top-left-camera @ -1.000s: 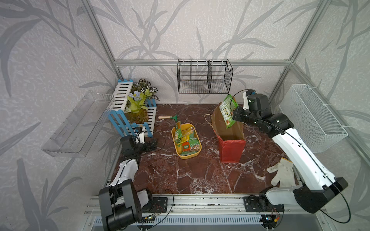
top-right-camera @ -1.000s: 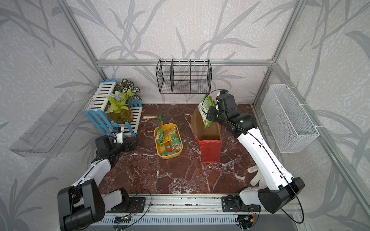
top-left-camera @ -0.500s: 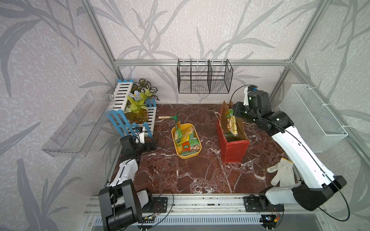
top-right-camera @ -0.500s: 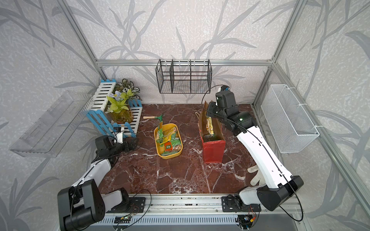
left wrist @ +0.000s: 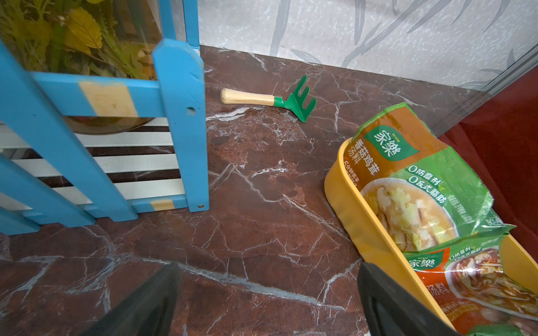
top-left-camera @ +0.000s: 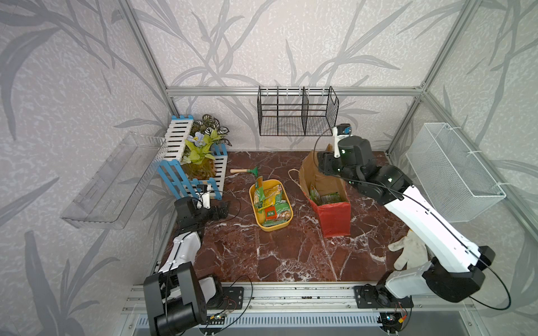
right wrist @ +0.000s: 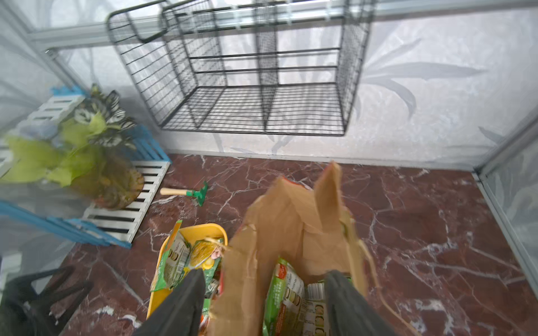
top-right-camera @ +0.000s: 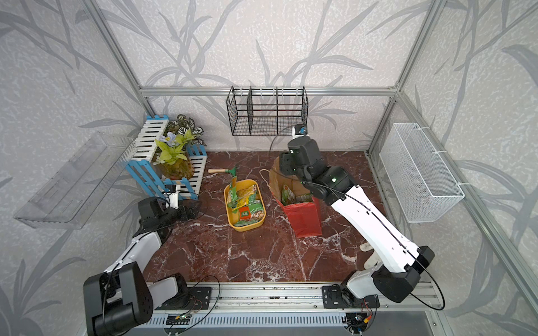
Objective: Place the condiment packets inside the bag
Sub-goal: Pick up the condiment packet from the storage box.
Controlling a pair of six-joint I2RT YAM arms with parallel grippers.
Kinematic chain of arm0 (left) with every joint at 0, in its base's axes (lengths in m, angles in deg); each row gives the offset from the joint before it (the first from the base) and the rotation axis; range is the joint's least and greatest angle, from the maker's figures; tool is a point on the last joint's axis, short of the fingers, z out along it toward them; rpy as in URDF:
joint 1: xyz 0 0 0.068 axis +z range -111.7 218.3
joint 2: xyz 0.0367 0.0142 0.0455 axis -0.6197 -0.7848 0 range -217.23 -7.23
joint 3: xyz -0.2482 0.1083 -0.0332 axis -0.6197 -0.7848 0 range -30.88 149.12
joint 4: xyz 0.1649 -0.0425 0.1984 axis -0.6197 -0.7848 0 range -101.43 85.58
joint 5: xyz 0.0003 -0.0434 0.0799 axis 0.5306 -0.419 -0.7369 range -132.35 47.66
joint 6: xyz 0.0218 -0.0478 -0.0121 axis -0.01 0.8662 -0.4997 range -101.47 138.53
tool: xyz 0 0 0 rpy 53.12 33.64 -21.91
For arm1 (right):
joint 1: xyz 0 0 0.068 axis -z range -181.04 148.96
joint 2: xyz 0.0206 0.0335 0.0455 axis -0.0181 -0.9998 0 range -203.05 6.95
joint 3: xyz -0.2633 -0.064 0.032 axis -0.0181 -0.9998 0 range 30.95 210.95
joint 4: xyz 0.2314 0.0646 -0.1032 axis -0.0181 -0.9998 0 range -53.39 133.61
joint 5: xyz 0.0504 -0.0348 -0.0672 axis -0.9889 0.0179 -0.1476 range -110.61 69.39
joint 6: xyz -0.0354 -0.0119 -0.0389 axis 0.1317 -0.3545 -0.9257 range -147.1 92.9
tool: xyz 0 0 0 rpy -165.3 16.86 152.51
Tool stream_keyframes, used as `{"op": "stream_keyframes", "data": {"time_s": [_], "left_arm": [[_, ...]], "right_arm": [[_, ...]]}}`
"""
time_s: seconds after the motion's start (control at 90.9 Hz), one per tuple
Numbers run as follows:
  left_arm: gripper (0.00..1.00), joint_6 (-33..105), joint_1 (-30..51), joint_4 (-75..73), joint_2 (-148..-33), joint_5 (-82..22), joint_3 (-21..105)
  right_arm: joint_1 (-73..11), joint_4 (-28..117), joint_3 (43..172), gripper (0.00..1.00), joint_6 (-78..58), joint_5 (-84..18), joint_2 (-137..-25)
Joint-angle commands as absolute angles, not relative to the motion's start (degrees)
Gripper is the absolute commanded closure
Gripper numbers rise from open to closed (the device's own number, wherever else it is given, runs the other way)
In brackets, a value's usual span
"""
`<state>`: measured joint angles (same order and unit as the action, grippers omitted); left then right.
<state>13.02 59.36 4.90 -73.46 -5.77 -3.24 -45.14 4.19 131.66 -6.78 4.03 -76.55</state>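
Observation:
The red bag [top-left-camera: 336, 216] [top-right-camera: 305, 219] stands open, its brown inside showing. Green condiment packets [top-left-camera: 324, 198] [right wrist: 286, 293] lie inside it. More packets [top-left-camera: 272, 200] [left wrist: 407, 186] sit in the yellow tray [top-left-camera: 269, 228] to its left. My right gripper [right wrist: 266, 302] hangs open just above the bag's mouth with nothing between its fingers; the packets in the bag and its far wall show between them. My left gripper [top-left-camera: 221, 210] [left wrist: 267, 305] is wide open over bare marble beside the tray, holding nothing.
A green hand rake [top-left-camera: 247, 171] lies behind the tray. A blue-and-white fence planter [top-left-camera: 201, 163] stands at back left. A black wire rack [top-left-camera: 297, 116], a white mesh basket [top-left-camera: 454, 171] and a clear shelf [top-left-camera: 113, 180] hang on the walls. A white glove [top-left-camera: 410, 250] lies at front right.
My right gripper held a green packet over the bag, opened its jaws and let go; the packet now lies inside. The left arm has not moved.

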Motion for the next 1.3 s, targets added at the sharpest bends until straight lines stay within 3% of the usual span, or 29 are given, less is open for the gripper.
{"op": "stream_keyframes", "data": {"time_s": [0.0,0.22,0.682,1.012,1.287], "left_arm": [[0.0,12.63,59.26,3.97,-74.07,-5.89,-2.13],[0.0,14.52,60.8,4.68,-75.17,-8.17,-1.5],[0.0,17.23,67.43,4.88,-79.76,-6.9,1.19],[0.0,17.36,68.09,6.03,-78.79,-5.71,0.24],[0.0,17.03,68.09,6.13,-78.98,-4.04,0.06]], "right_arm": [[-49.32,4.73,134.2,0.25,-10.54,6.78,-80.35],[-52.07,5.56,136.76,0.17,-3.45,-3.8,-92.07],[-52.54,8.69,147.1,0.13,4.68,-9.37,-114.15],[-52.54,4.52,160.74,0.22,7.09,-10.12,-127.5],[-52.46,0.85,169.8,0.35,7.78,-12.19,-135.06]]}}
